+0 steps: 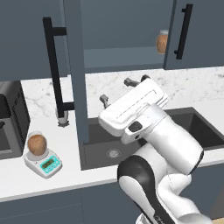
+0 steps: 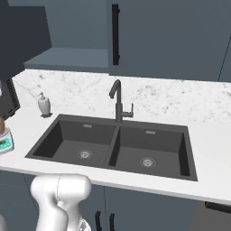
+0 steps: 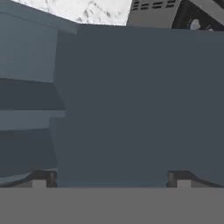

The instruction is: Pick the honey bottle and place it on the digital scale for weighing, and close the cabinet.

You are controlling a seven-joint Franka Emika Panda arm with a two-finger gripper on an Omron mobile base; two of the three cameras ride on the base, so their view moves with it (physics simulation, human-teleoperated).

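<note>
honey bottle (image 1: pixel 36 145) on digital scale (image 1: pixel 43 162), cabinet (image 1: pixel 78 83) door open, gripper (image 3: pixel 111 178) jaws wide, empty

We see arm (image 1: pixel 162 144) rising from lower right of left base view, dark elbow joint low, white forearm leaning up and to left. Flat white hand housing tilted, turned away from camera. In right base view, white lower link (image 2: pixel 58 196) at bottom left. In hand view, tool (image 3: pixel 111 179) shows two dark fingertips (image 3: pixel 40 178) set wide apart, nothing between them. Tool faces flat surface close ahead.
</note>
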